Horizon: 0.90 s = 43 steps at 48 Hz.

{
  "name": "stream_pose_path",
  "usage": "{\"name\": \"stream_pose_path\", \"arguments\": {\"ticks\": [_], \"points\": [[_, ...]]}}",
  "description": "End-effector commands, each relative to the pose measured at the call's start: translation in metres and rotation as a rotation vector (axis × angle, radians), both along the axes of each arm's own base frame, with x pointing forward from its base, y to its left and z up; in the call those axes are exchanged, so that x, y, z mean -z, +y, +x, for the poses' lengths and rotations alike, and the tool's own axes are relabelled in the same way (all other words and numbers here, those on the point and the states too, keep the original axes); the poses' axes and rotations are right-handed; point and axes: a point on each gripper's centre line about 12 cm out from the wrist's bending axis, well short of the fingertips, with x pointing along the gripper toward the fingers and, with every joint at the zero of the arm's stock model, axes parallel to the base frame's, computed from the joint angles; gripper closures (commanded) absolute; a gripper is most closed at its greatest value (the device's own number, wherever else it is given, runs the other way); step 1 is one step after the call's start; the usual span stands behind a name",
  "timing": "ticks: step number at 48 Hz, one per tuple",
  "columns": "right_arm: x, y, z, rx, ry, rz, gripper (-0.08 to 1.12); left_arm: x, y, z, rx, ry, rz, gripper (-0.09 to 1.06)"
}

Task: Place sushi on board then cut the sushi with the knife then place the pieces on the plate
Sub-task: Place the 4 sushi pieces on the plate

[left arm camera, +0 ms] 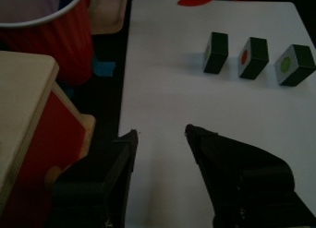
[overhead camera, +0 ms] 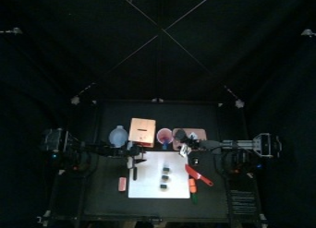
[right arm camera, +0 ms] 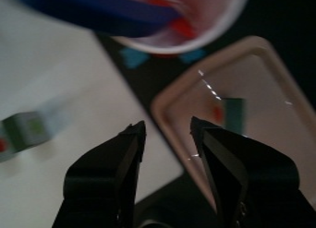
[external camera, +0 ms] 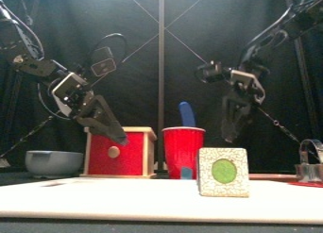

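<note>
Left gripper [left arm camera: 162, 133] and right gripper [right arm camera: 168, 124] both gape empty; right hangs near cup [right arm camera: 204, 29] and tray [right arm camera: 265, 84], so a sloppy knife [right arm camera: 99, 10] grab could tip cup or scatter pieces [left arm camera: 256, 58] on board [left arm camera: 173, 84].

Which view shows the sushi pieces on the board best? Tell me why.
Left wrist view: three sushi pieces stand in a row on the white board, fillings visible. Front shows one face-on; top, tiny dark blocks; right wrist, one at the edge.
</note>
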Motion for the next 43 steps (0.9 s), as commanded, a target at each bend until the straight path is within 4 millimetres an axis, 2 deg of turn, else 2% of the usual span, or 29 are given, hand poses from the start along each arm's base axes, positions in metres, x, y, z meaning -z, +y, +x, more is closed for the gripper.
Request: {"name": "stream_pose_path", "arguments": {"ticks": [1,12,18,29,43], "points": [[-0.021,0.035,0.02,-0.105,-0.101,0.02,0.24,-0.009,0.001,0.006,-0.001,-0.035,0.002,0.13],[-0.018,0.083,0.052,-0.24,-0.126,0.042,0.24,-0.008,0.001,0.006,-0.002,-0.034,0.001,0.13],[-0.008,0.094,0.064,-0.264,-0.101,0.046,0.24,-0.009,0.001,0.007,-0.001,-0.034,0.002,0.13],[0.011,0.094,0.07,-0.262,-0.049,0.044,0.24,-0.008,0.0,0.006,-0.002,-0.029,0.0,0.13],[0.024,0.093,0.072,-0.263,-0.017,0.04,0.24,-0.007,0.0,0.005,-0.007,-0.026,-0.005,0.13]]}}
